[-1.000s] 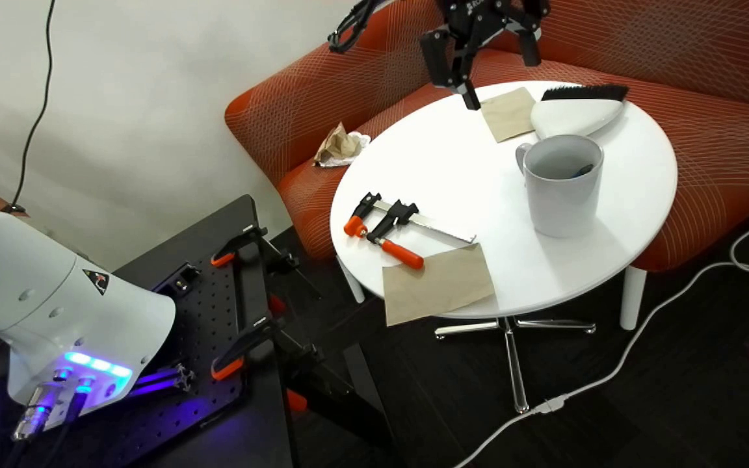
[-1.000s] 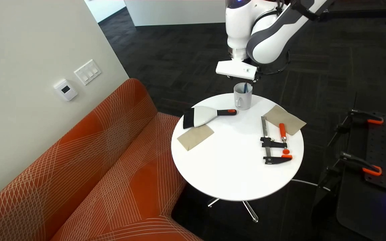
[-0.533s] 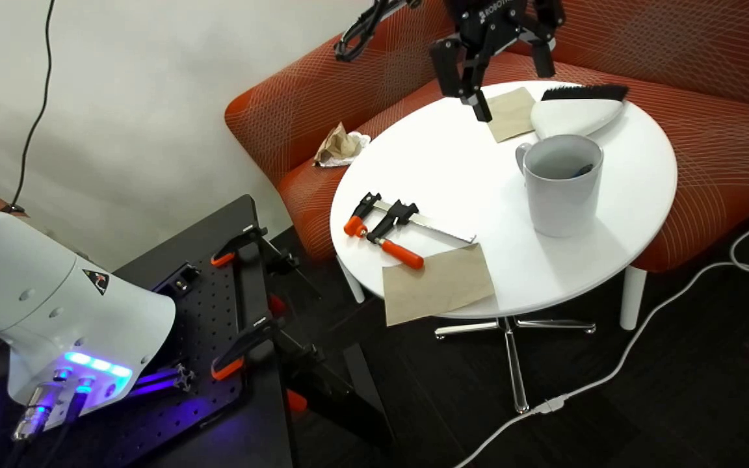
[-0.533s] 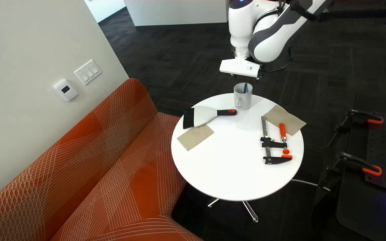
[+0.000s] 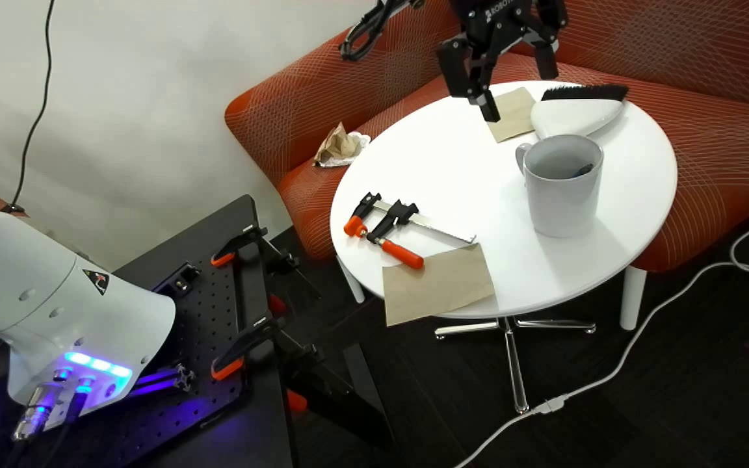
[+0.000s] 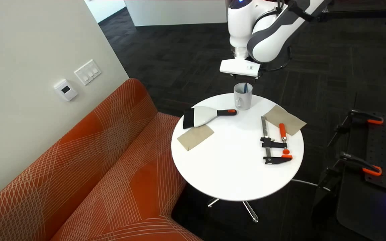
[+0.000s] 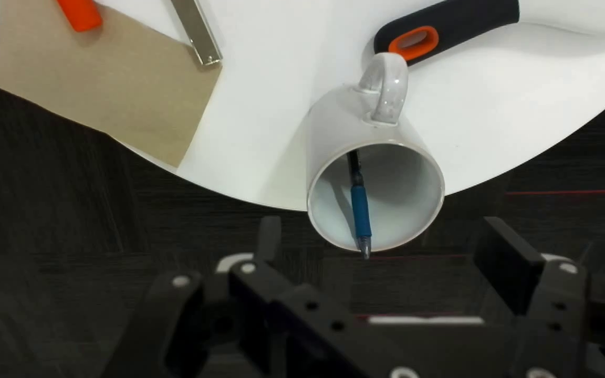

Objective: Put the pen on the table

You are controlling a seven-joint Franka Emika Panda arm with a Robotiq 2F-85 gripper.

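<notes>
The pen stands leaning inside the white cup. It has a blue grip and a clear tip in the wrist view (image 7: 361,210), with the tip just past the rim. It also shows in both exterior views (image 5: 582,170) (image 6: 245,88). The cup (image 7: 334,123) stands upright near the edge of the round white table (image 6: 226,174), and shows in both exterior views (image 5: 562,205) (image 6: 243,101). My gripper (image 7: 389,244) is open and empty. In the wrist view its fingers are spread wide on either side of the pen tip. It is above the table in an exterior view (image 5: 519,91), apart from the cup.
A white brush scraper (image 6: 205,115) with a black handle lies beside the cup. An orange-and-black clamp (image 5: 404,218) lies on the table by a brown paper piece (image 5: 439,286). Another paper (image 6: 195,137) lies by the scraper. A red-brown sofa (image 6: 112,170) borders the table.
My gripper has moved a little right and down in an exterior view, mostly in the earlier half second, and has just begun to close. The pen, cup and table have not moved.
</notes>
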